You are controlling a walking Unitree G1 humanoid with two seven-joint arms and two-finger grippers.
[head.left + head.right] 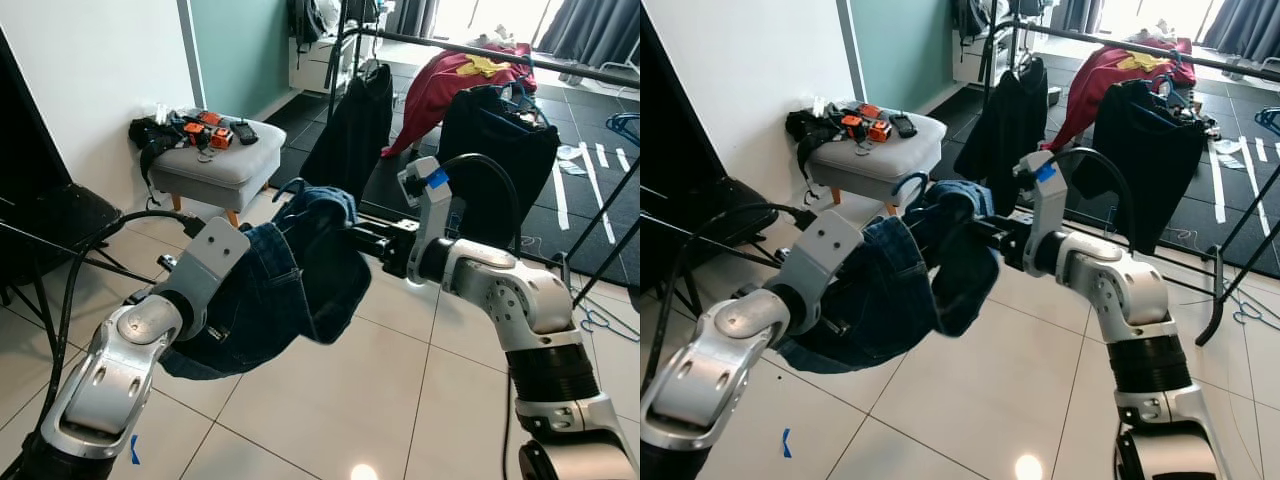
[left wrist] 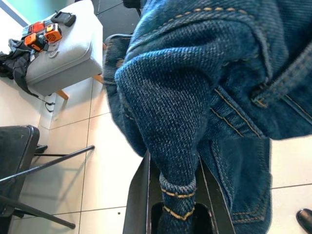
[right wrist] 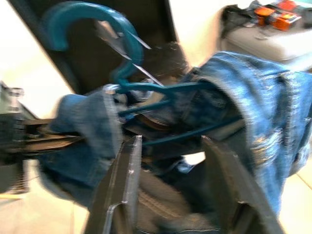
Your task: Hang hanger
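Observation:
A blue denim garment (image 1: pixel 285 285) hangs on a teal hanger (image 3: pixel 146 90), held up between my two arms. The hanger's hook (image 3: pixel 73 19) sticks up out of the cloth (image 1: pixel 290 186). My left gripper (image 2: pixel 175 161) is shut on a rolled fold of the denim, and its fingers show on both sides of the fold. From the right, my right gripper (image 3: pixel 173 141) reaches into the garment. Its fingers (image 3: pixel 124 180) stand apart around the hanger's bars and denim. The black clothes rail (image 1: pixel 470 48) runs across behind, beyond the garment.
Two dark garments (image 1: pixel 352 125) (image 1: pixel 500 165) hang on the rail, and a red one (image 1: pixel 450 80) lies draped behind it. A grey stool (image 1: pixel 215 165) with orange tools stands at the left wall. A black chair (image 1: pixel 55 225) and cables sit at far left. A rack leg (image 1: pixel 600 230) slants at right.

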